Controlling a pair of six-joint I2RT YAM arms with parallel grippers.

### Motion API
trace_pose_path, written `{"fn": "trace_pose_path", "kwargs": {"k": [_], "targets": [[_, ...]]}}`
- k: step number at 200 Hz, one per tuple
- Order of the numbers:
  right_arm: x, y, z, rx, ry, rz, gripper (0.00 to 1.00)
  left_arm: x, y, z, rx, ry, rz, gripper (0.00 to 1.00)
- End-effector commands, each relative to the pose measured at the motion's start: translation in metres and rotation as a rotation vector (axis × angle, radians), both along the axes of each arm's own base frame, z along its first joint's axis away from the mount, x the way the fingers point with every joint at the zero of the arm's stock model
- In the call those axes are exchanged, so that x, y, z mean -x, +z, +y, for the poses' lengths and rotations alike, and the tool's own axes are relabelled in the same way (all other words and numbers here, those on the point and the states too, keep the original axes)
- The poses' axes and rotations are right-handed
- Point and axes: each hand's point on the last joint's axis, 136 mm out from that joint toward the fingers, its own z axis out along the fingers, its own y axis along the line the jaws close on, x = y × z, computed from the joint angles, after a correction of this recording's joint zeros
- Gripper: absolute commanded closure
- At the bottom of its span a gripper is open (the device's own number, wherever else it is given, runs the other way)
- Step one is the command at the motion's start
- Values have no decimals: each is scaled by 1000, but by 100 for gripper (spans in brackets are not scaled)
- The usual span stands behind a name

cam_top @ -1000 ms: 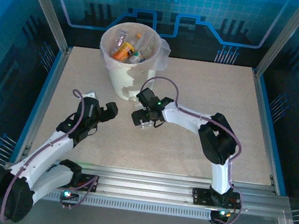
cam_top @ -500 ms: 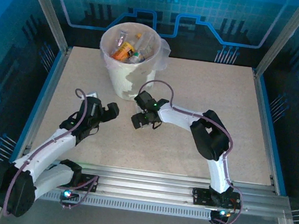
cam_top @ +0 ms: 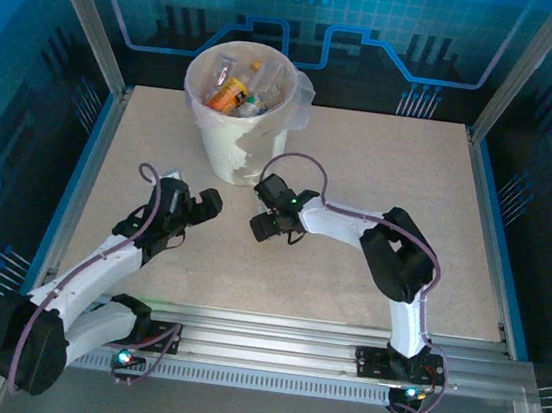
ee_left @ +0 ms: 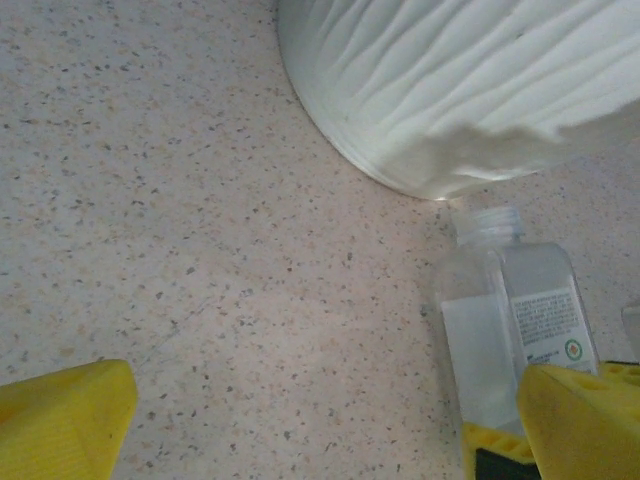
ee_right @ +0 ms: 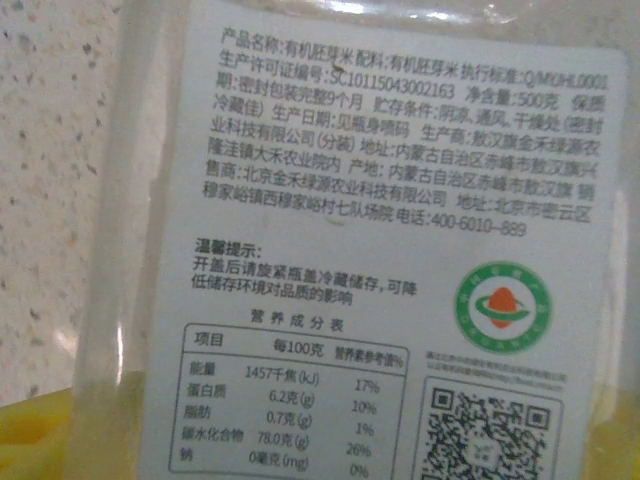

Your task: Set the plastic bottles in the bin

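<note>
Clerk: Overhead view, first item: large white round bin with translucent liner (cam_top: 227,150), at the far side of the speckled table (cam_top: 380,179). Contents?

Checker: Several plastic bottles (cam_top: 245,90) inside, an orange-labelled one (cam_top: 232,92) among them. Left gripper (cam_top: 185,190) on the near side of the bin, off to its left. Right gripper (cam_top: 267,211) just in front of the bin's foot. What lies under it is too small to tell.

Clerk: Left wrist view?

Checker: Clear flat-sided plastic bottle with white label (ee_left: 505,335), lying on the table. Neck just beside the bin wall, long axis running from the bin back toward the camera. Left fingertips (ee_left: 65,415) spread wide, nothing between them. The bottle lies at the far edge of that span, on the right arm's side.

Clerk: Right wrist view?

Checker: That bottle's label, printed text and a green round mark, close against the lens; one yellow fingertip (ee_right: 40,430) at its lower corner. Jaw width: wide. Judgement: right arm is nearer, and a grasp across the short axis suits
</note>
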Motion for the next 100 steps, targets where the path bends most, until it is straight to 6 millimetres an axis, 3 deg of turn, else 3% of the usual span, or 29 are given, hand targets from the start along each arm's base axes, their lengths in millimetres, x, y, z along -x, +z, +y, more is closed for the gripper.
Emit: {"fn": "trace_pose_path", "kwargs": {"k": [1,59,100], "targets": [[3,35,0,-70,-19,-78,17,-2,4,-14,57,-50,-25,1],[22,88,-35,-192,-67,-236,17,-3,43,-68,218,-275,-104,1],[32,131,-39,-339,-28,-367,17,13,117,-134,364,-588,-337,1]]}}
